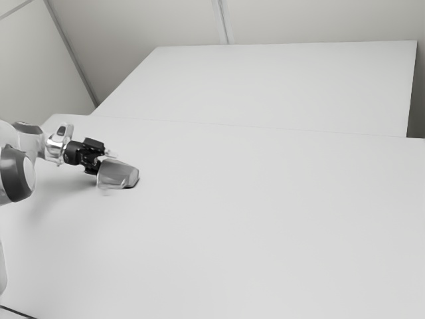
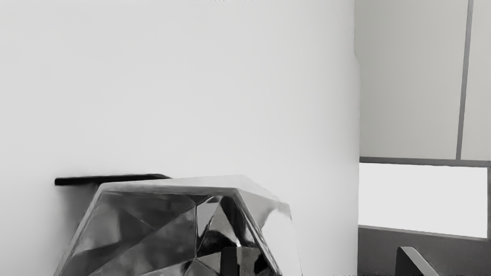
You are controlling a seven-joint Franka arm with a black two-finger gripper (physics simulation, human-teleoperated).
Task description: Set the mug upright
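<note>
Mug lay on its side just ahead of gripper, open end facing it. Fingers spread, nothing pinched. Off-centre squeeze could've rolled it imo.

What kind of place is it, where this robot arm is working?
Probably a laboratory or test room: a robot arm reaches over a plain white table, with pale panelled walls behind.

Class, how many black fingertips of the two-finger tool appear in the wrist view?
2. One black, blunt fingertip shows against the open mouth of the shiny grey faceted mug; the other fingertip stands apart, beyond the mug's side.
</note>
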